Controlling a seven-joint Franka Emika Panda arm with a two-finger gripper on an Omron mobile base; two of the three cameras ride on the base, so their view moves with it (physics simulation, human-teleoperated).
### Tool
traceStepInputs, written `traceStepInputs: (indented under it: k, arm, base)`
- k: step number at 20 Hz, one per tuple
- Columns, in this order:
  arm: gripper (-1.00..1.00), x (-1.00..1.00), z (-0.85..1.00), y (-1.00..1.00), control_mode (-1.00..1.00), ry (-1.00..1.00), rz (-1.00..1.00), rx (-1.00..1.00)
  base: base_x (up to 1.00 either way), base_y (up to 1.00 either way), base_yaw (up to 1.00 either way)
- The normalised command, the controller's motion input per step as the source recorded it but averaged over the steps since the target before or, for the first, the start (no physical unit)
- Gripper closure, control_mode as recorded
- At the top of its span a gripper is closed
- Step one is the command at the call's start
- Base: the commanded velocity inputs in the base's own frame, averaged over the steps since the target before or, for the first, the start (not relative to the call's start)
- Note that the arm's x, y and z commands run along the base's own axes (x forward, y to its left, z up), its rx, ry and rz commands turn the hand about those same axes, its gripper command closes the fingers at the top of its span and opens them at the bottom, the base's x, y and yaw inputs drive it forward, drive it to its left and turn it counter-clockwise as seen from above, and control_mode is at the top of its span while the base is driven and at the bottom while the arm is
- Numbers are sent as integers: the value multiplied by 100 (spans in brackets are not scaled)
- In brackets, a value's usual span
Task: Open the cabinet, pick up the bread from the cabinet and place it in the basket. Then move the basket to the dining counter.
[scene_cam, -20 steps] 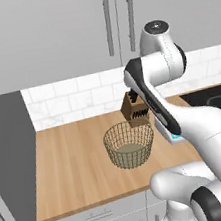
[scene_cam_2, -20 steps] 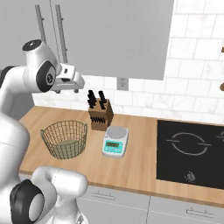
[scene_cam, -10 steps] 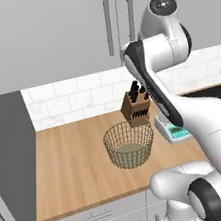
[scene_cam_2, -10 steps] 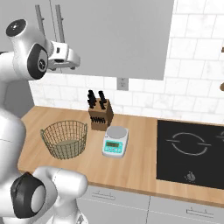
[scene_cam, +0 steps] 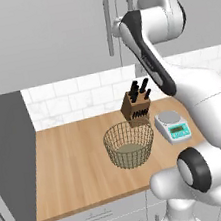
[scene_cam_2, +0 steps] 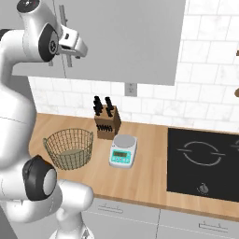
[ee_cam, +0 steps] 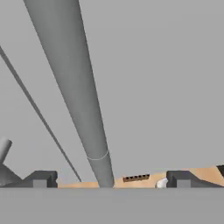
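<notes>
The arm is raised high with its hand [ee_cam: 111, 180] held up against the front of the cabinet [scene_cam: 50, 36], both of whose flat grey doors are shut. From the hand's own camera, the fingers [ee_cam: 41, 178] stand spread wide, one to each side of a long metal bar handle [ee_cam: 74, 92], with clear space between each finger and the bar; nothing is pinched. A second bar handle [scene_cam: 108, 21] runs upright just beside it on the neighbouring door. The bread cannot be seen with the doors closed. Below, on the wooden worktop [scene_cam: 70, 164], the wire basket [scene_cam: 129, 144] stands upright and holds nothing, with its beige base visible through the mesh. A knife block [scene_cam: 136, 108] stands just behind the basket, close to the white tiled wall [scene_cam_2: 205, 93]. A small kitchen scale [scene_cam_2: 123, 150] sits beside the basket, between it and the black hob [scene_cam_2: 203, 163].
</notes>
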Motion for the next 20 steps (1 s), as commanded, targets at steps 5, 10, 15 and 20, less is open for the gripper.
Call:
traceStepInputs:
  k: [5,10,15,20]
  arm:
    - [-100,75,0,43,-100,-2,-7,0]
    - [-100,77,0,0,-100,-1,-1,-1]
    - [-100,71,-31,-6,-100,-21,7,0]
    - [-100,51,-51,-3,-100,-33,11,0]
  base:
    - [0,0,0]
    - [0,0,0]
    - [0,0,0]
    - [0,0,0]
